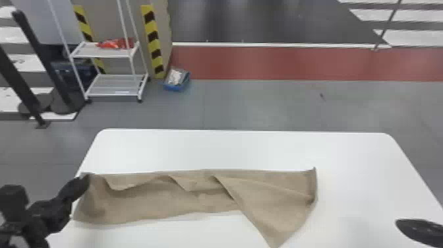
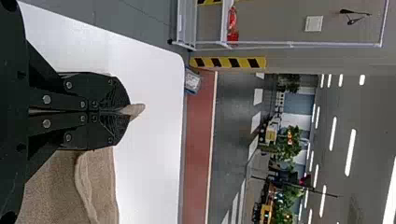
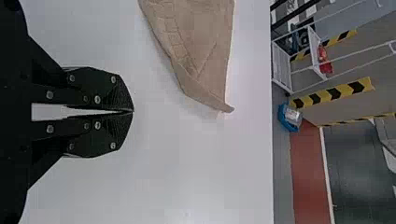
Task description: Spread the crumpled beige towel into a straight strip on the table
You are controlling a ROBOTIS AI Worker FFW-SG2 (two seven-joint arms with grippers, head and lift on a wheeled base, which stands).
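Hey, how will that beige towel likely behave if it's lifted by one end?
The towel would probably sag limply, judging by its soft folds. With the left hand pinching one corner, the rest may drag across the table. The loose flap on its right might swing open.

Towel corner (image 2: pixel 135 110) between the jaws

lies drawn out lengthwise as a plain beige towel (image 1: pixel 141 204), a rough strip across the white table (image 1: pixel 230 148). is pinched at the far left corner. folds over unevenly along the far edge, creases diagonally past the middle, then widens at the right into a loose flap, pointing nearward.
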